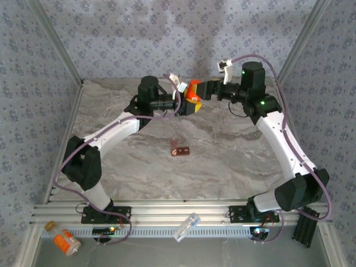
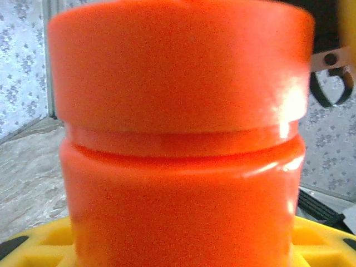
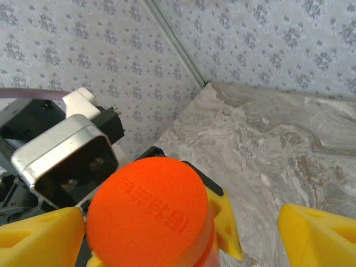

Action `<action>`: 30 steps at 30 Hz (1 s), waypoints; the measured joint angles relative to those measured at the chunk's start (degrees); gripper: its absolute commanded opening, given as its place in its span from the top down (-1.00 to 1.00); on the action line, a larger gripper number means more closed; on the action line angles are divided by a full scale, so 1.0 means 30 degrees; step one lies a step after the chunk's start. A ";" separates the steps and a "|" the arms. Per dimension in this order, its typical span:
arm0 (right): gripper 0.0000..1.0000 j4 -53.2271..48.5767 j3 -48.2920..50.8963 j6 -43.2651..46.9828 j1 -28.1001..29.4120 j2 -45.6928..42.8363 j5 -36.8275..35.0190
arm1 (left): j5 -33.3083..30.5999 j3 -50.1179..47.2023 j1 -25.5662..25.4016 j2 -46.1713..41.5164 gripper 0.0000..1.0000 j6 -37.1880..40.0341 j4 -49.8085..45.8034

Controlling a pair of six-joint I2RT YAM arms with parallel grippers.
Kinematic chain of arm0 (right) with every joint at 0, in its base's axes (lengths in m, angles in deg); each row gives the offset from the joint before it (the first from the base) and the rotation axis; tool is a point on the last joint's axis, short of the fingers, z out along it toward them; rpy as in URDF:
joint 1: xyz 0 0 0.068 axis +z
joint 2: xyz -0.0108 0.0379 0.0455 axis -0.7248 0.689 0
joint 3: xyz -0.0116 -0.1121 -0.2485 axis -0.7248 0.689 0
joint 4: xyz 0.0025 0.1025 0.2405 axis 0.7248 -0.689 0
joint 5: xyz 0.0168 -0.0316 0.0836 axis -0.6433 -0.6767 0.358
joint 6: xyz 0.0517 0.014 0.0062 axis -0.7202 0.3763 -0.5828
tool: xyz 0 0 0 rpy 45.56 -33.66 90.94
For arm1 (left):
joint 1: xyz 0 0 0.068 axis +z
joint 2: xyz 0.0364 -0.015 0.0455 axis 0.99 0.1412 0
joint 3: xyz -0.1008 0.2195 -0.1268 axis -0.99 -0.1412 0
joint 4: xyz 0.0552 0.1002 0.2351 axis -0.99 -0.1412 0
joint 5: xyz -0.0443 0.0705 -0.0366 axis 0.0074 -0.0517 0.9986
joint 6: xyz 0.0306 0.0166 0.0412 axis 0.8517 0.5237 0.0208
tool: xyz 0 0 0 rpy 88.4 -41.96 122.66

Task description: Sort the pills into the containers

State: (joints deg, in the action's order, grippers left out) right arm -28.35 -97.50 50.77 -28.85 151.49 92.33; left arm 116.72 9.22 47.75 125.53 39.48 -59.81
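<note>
1. Arms seen from the overhead camera are stretching from the near edge toward the far middle of a grey marble table (image 1: 233,150), their tips meeting there. The left gripper (image 1: 189,104) is clamping an orange jar (image 1: 193,89). The right gripper (image 1: 201,92) is hovering just beside that jar from the opposite side. The pill box (image 1: 179,149), small, dark red-brown and rectangular, is lying flat near the middle of the table, well apart from both grippers and closer to the arm bases. A labelled orange bottle (image 1: 65,240) and a clear tube (image 1: 186,227) are lying on the ledge in front of the bases.
2. Seen from the left wrist camera, the orange jar is standing upright and very close, with its wide cap (image 2: 178,61) sitting on top. The left gripper's yellow fingers (image 2: 33,245) are pressing in at both sides of the jar's base, closed around it.
3. The right wrist camera is looking down on the round orange cap, which is showing raised lettering. The right gripper's two yellow fingers (image 3: 39,236) are standing wide apart, so the claw is open. One is sitting just beside the cap on the left, and the other is hanging well clear on the right. One of the left gripper's yellow fingers is hugging the jar beneath the cap.
</note>
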 measured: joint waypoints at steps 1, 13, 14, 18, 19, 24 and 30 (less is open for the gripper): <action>-0.78 -0.0102 -0.0255 0.0160 0.0226 0.0248 0.0015 | 0.0138 0.0000 0.0000 0.0007 1.00 -0.0022 -0.0015; -0.09 -0.0474 -0.0481 0.1049 0.1064 0.1005 0.0328 | 0.0627 0.0000 0.0000 0.0022 1.00 -0.0138 -0.0066; 0.03 -0.0481 -0.0481 0.1144 0.1064 0.1013 0.0313 | 0.0634 0.0000 0.0000 0.0022 1.00 -0.0270 -0.0153; 0.21 -0.0495 -0.0437 0.1479 0.1056 0.1013 0.0197 | 0.0612 0.0007 0.0007 0.0022 0.75 -0.0561 -0.0313; 0.24 -0.0488 -0.0386 0.1479 0.1042 0.0998 0.0197 | 0.0605 0.0007 0.0000 0.0022 0.57 -0.0546 -0.0386; 0.33 -0.0189 0.0430 0.1239 0.0809 0.0568 -0.0124 | 0.0204 -0.0022 -0.0102 0.0015 -0.05 -0.0109 -0.1086; 0.34 0.0219 0.2368 0.0525 0.0073 -0.0517 -0.2747 | -0.1231 -0.1741 0.0029 -0.1341 -0.36 0.0889 -0.1668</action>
State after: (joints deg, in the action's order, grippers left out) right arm -27.70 -90.40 52.35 -28.63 149.94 84.09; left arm 113.02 3.99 47.84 121.51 42.15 -64.82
